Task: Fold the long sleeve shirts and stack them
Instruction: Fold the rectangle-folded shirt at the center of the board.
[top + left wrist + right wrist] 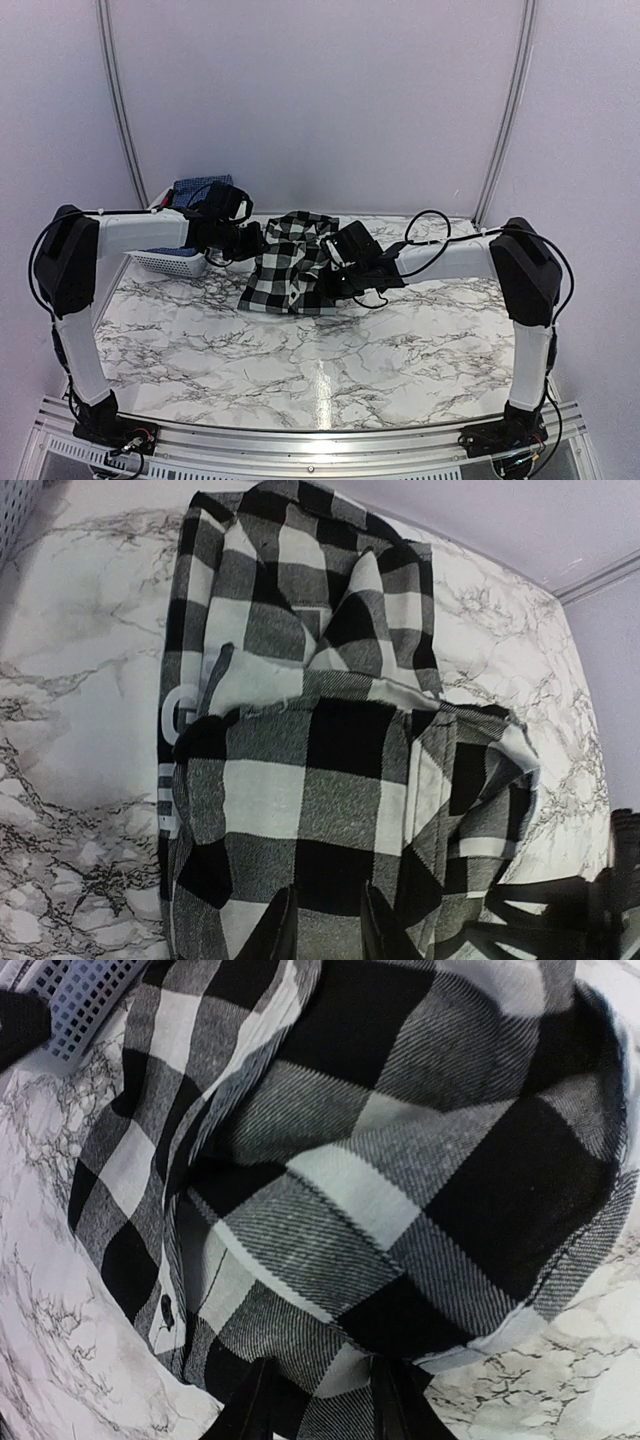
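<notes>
A black-and-white checked long sleeve shirt (288, 265) lies bunched at the back middle of the marble table. My left gripper (258, 243) is at its left edge, its jaws part open and empty above the checked cloth (330, 810). My right gripper (333, 262) is at the shirt's right edge, with its jaws part open at a thick bunch of the same shirt (400, 1180). A blue printed shirt (200, 187) sits in the basket at the back left.
A white slotted basket (170, 262) stands at the back left, just behind my left arm; its corner shows in the right wrist view (80, 1000). The marble table (330, 350) runs forward to the arm bases. Walls close off the back and sides.
</notes>
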